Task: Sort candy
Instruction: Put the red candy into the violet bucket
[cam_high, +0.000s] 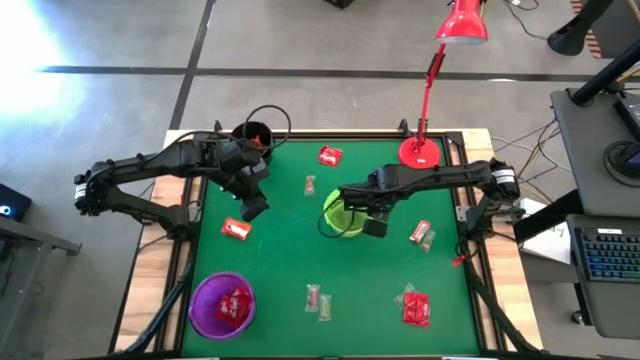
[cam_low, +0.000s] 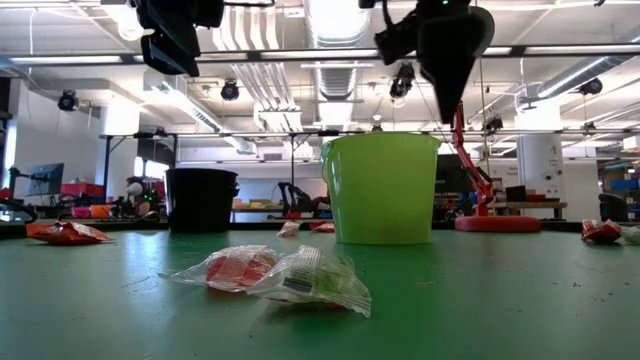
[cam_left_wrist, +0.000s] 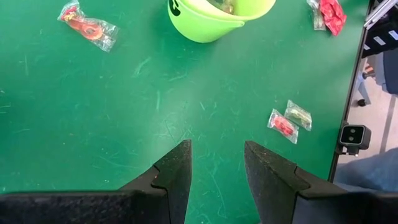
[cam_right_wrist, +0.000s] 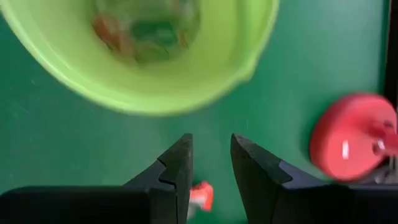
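Above the green cup (cam_high: 343, 215) near the table's (cam_high: 280, 290) middle, the right gripper (cam_high: 372, 222) is held with jaws apart and empty; pale-wrapped candy (cam_right_wrist: 146, 28) is seen inside the cup. Toward the left edge, the left gripper (cam_high: 252, 205) is held over bare cloth, jaws apart, empty. More candy (cam_high: 416, 306) is scattered toward the front edge, and red pieces lie in the purple cup (cam_high: 221, 304) at the front left corner.

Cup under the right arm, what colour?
Lime green. The cup shows best in the low view, with clear-wrapped candy inside in the right wrist view.
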